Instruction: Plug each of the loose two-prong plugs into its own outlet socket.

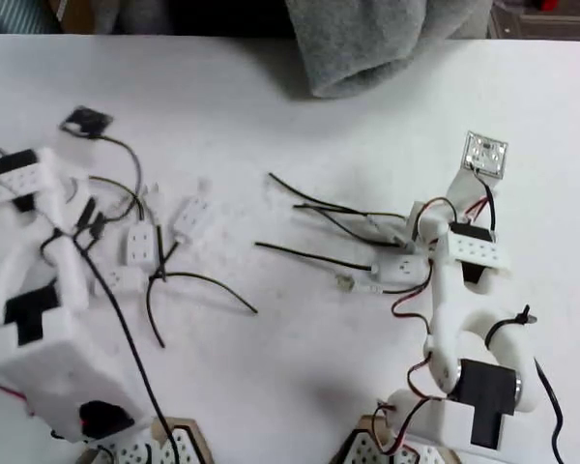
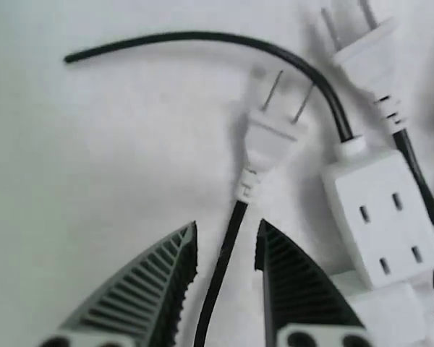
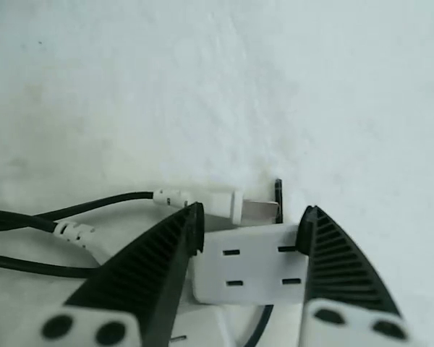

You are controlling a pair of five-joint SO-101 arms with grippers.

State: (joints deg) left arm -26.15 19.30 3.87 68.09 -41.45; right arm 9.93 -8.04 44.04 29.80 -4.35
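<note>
Left fingers are held apart astride a black cord; its white two-prong plug lies just ahead, unplugged. Right fingers are clamped on a white plastic outlet block; a second white plug lies loose just beyond. No insertion is judged done.

Two white robot arms stand over a white table strewn with wiring. The left gripper faces a cluster of white outlet sockets lying just beyond its fingertips, with black cords looping out past them. The right gripper sits at two white socket blocks. A loose plug lies just beside those blocks, ahead of the fingers. Thin black leads fan out to the left. A grey cloth rests well beyond both sets of fingers.
</note>
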